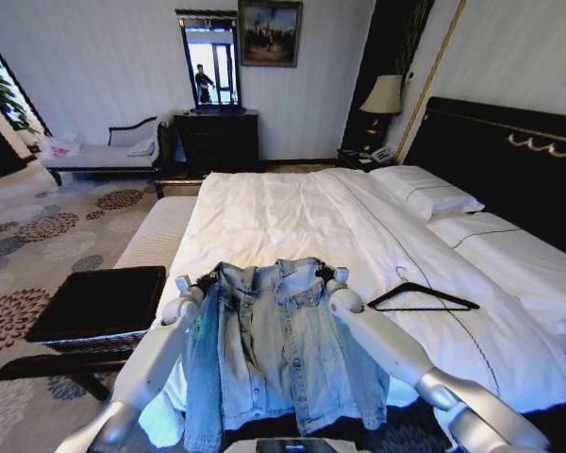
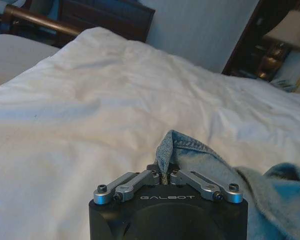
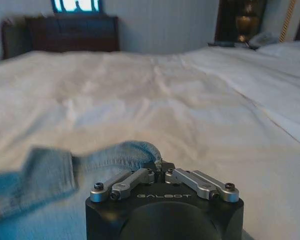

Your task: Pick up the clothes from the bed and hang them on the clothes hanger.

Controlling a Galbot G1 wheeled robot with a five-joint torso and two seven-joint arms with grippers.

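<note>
The wide white bed [image 1: 274, 217] lies bare ahead of the held jacket [image 1: 269, 344], leaving open passage toward the pillows [image 1: 429, 192]. The hanger [image 1: 421, 298] lies flat on the sheet, near the right tool [image 1: 336, 276]. A dark bench [image 1: 99, 302] stands just beside the left arm, off the bed.

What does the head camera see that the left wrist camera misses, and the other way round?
Head view alone: the whole denim jacket hanging between the left gripper and right gripper, the black hanger lying on the bed, and the dark bench.
Left wrist view alone: close up, its fingers pinching a fold of denim.
Both: the jacket, the white bed.
</note>
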